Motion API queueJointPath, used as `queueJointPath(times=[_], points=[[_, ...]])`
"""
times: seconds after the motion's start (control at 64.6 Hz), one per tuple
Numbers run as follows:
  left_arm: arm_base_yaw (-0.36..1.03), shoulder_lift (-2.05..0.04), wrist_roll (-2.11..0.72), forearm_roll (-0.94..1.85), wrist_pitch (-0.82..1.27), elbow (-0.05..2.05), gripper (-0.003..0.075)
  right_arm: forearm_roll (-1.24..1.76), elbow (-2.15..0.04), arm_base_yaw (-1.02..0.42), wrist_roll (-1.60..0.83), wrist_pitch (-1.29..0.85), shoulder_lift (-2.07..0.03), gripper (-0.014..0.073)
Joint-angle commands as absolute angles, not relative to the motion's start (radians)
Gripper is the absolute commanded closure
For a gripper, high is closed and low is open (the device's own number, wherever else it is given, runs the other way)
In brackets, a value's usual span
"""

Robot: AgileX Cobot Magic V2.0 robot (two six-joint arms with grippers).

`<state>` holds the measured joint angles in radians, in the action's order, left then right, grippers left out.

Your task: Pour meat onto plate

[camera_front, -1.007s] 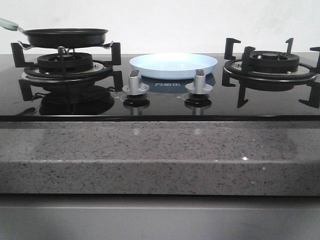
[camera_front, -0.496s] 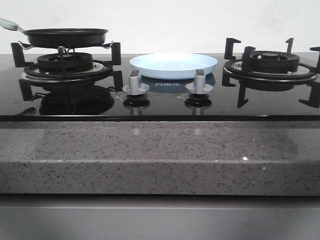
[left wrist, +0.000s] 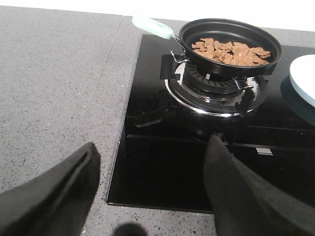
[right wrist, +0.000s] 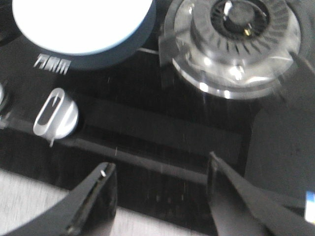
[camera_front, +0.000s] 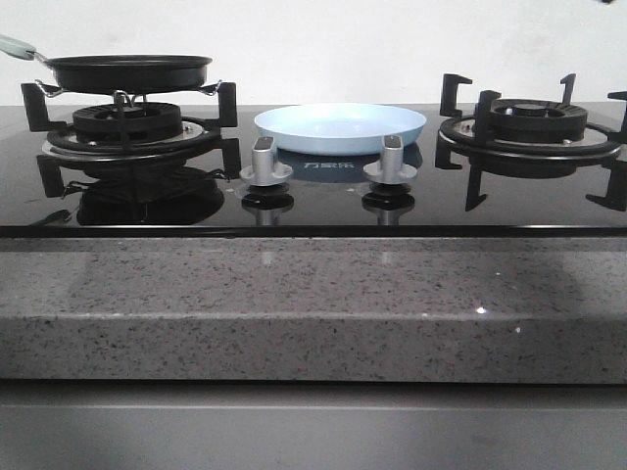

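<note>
The meat is a heap of many small, flat, brown bits. It lies in one black pan with a pale handle, on the left burner. From the front the pan's wall hides the meat. One pale blue plate sits on the black stove top between two burners, behind two silver knobs. The stove sits in a grey speckled bench. The left pincer is spread wide, holding nothing. The right pincer is spread too, above the stove's front edge. Its view is blurry.
</note>
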<state>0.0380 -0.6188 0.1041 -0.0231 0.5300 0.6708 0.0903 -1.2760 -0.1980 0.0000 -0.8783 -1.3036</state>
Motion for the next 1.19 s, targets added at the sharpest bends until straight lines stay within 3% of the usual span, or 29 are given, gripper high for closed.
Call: queueJointPath(times=[0.0,0.681,1.177], points=[[0.046,-0.624,0.106,-0.028,0.457,0.707,0.026,0.094,-1.384,-0.198,-0.015,-0.858,-1.361,0.0157],[0.046,-0.624,0.106,-0.026,0.448,0.707,0.026,0.202,-2.022,-0.196,-0.063,-1.057,-1.933,0.023],[0.046,-0.624,0.106,-0.024,0.447,0.707,0.026,0.271,-2.151,-0.196,-0.063,-1.036,-2.111,0.023]])
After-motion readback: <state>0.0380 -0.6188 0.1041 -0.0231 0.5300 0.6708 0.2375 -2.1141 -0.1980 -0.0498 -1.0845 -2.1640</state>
